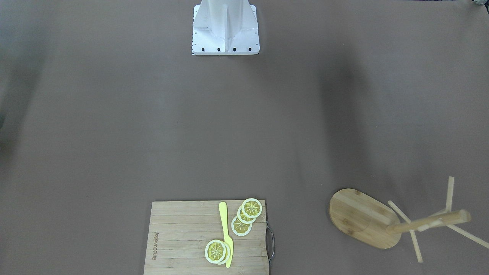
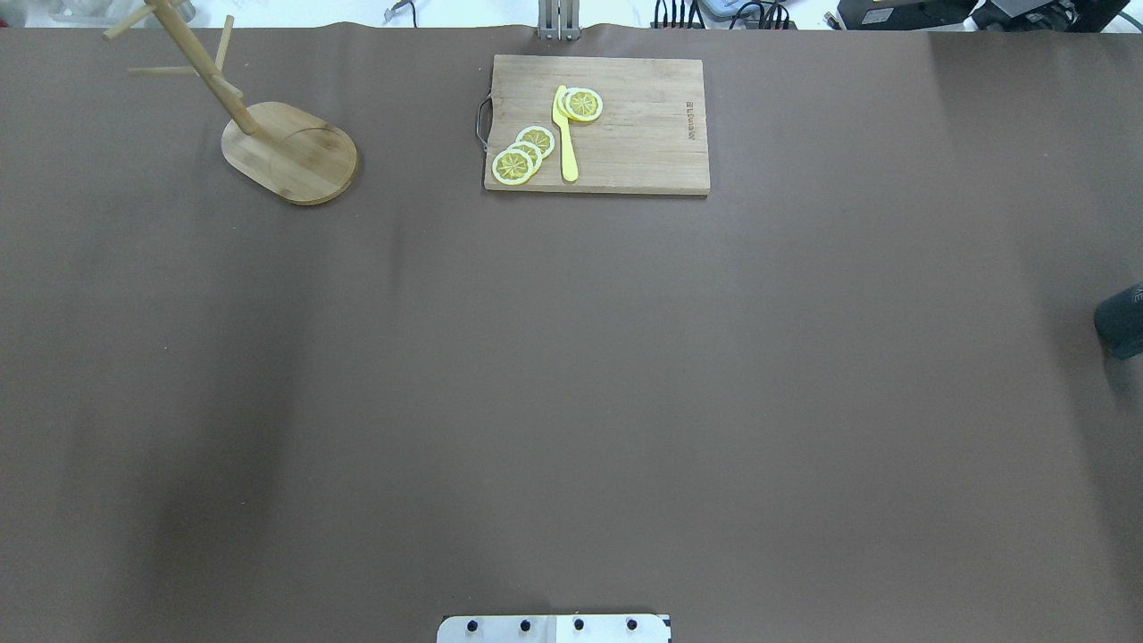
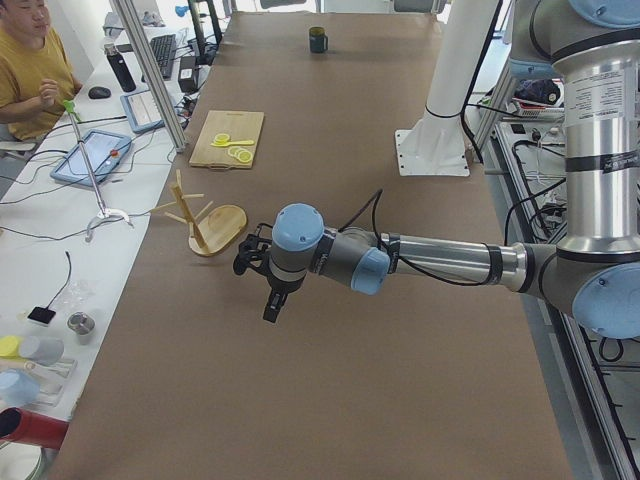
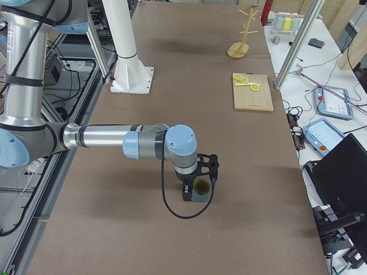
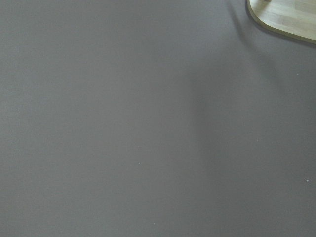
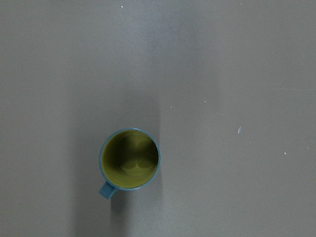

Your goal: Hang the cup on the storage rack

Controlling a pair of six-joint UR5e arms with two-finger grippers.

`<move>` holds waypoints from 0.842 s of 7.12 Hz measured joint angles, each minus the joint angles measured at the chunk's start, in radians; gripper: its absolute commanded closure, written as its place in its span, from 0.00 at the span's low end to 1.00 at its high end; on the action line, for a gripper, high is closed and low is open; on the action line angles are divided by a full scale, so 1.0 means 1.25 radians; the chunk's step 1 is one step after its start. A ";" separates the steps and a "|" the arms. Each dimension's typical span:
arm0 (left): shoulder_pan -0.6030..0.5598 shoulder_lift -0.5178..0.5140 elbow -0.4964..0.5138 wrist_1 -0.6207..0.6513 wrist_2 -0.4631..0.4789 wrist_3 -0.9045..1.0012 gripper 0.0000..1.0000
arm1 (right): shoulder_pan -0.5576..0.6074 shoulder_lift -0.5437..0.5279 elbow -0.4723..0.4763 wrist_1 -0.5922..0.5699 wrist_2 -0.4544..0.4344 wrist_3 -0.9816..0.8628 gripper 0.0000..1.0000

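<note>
1. Cup (image 2: 1122, 320) shows as a dark sliver at the right edge of our overhead view, cut off by the frame, on the brown surface (image 2: 571, 402). Well apart from it, at the far left, the storage rack (image 2: 290, 154) stands upright on its oval base. A cutting board (image 2: 643, 134) lies at far centre, carrying lemon slices (image 2: 525, 154) and a yellow knife (image 2: 566, 138).
2. From across the surface we see the storage rack (image 1: 359, 215) at lower right, thin pegs fanning from its post. The cutting board (image 1: 179, 236) sits at bottom centre and the robot's white pedestal (image 1: 225, 30) at the top.
3. From the left end, the near arm reaches out over the surface, and the left claw (image 3: 268, 305) points downward near the storage rack (image 3: 225, 228). It is released. The cup (image 3: 317, 39) stands far down the surface, well apart from it. An operator (image 3: 30, 60) in a yellow shirt sits at the side bench.
4. From the right end, the near arm brings the right claw (image 4: 192, 186) high above the upright cup (image 4: 201, 189), whose yellowish interior is open to view. The fingers do not touch it, and the claw is released. The storage rack (image 4: 238, 51) stands at the far end.
5. Our left wrist view takes in bare surface and a corner of the storage rack's base (image 5: 286, 17) at upper right.
6. Our right wrist view looks straight down into the cup (image 6: 130, 159), upright, its handle toward lower left.
</note>
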 measured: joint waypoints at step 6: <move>0.002 0.042 -0.010 -0.085 -0.013 0.006 0.02 | 0.000 -0.010 -0.022 -0.001 0.008 0.000 0.00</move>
